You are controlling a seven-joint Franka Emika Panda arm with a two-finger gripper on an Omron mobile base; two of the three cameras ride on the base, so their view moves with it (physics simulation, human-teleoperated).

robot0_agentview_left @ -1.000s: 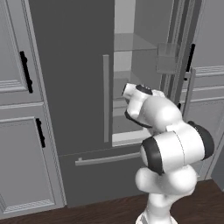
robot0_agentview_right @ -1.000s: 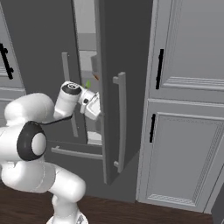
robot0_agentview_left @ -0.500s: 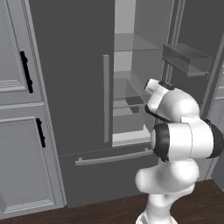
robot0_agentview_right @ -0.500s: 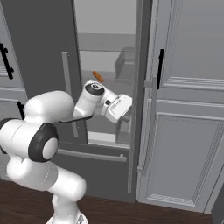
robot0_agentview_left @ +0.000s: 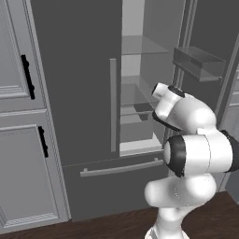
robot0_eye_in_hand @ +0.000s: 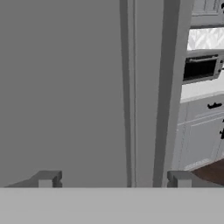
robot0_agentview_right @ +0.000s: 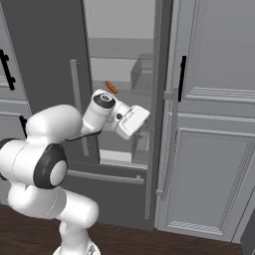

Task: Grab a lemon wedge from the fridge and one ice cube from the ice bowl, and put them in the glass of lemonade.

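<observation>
The fridge (robot0_agentview_left: 74,84) stands in front of me, its left door closed and its right door (robot0_agentview_right: 160,99) swung wide, so the pale interior and glass shelves (robot0_agentview_left: 140,46) show. My gripper (robot0_agentview_right: 136,119) is at mid height in the opening, just left of the open door's edge. In the hand view the gripper (robot0_eye_in_hand: 113,179) is open, its two grey fingertips (robot0_eye_in_hand: 46,178) far apart with nothing between them, facing the grey door face. The lemon wedge, ice cube, ice bowl and glass of lemonade are out of view.
A long orange carrot-like thing (robot0_agentview_right: 110,87) lies on a fridge shelf above my hand. A clear door bin (robot0_agentview_left: 198,63) juts from the open door. Panelled grey cabinets (robot0_agentview_left: 18,140) (robot0_agentview_right: 209,149) flank the fridge. The bottom drawer handle (robot0_agentview_left: 121,167) runs below.
The right fridge door has swung much wider open. My arm and hand have swept to the right along with it. The gripper has stayed open.
</observation>
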